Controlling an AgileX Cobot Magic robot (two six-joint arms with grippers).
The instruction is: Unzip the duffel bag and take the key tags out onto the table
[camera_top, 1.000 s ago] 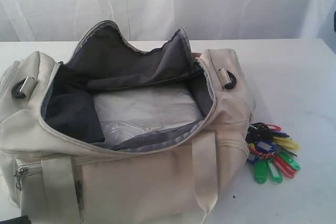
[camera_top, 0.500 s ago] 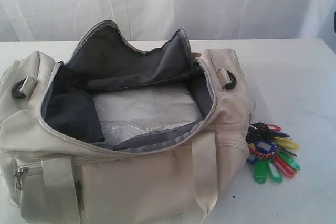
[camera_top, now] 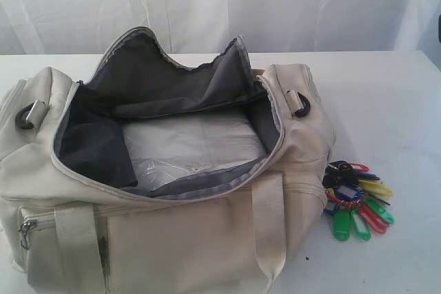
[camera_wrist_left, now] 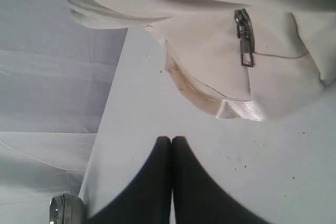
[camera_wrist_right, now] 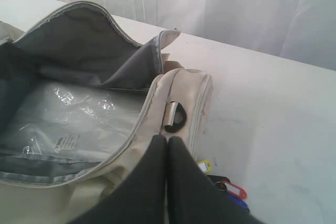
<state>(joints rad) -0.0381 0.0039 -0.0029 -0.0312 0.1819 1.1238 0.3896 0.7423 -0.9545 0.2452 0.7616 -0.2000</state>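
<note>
The cream duffel bag (camera_top: 200, 239) lies on the white table (camera_top: 386, 101) with its top zipper open, showing dark grey lining and clear plastic packing (camera_top: 186, 146) inside. The key tags (camera_top: 357, 201) rest on the table just right of the bag's right end. Neither gripper shows in the exterior view. In the left wrist view my left gripper (camera_wrist_left: 171, 139) is shut and empty above bare table, short of the bag's side pocket zipper pull (camera_wrist_left: 244, 38). My right gripper (camera_wrist_right: 167, 139) is shut and empty above the bag's right end (camera_wrist_right: 178, 85), with the key tags (camera_wrist_right: 231, 188) partly hidden beside its fingers.
A white curtain (camera_top: 275, 5) hangs behind the table. The table edge (camera_wrist_left: 105, 129) runs close to my left gripper, with a metal cylinder (camera_wrist_left: 65, 208) below it. A black ring (camera_top: 300, 103) sits on the bag's right end and another (camera_top: 26, 116) on its left end.
A dark object at the lower left corner of the exterior view has gone out of view. The bag and the key tags have not moved.
</note>
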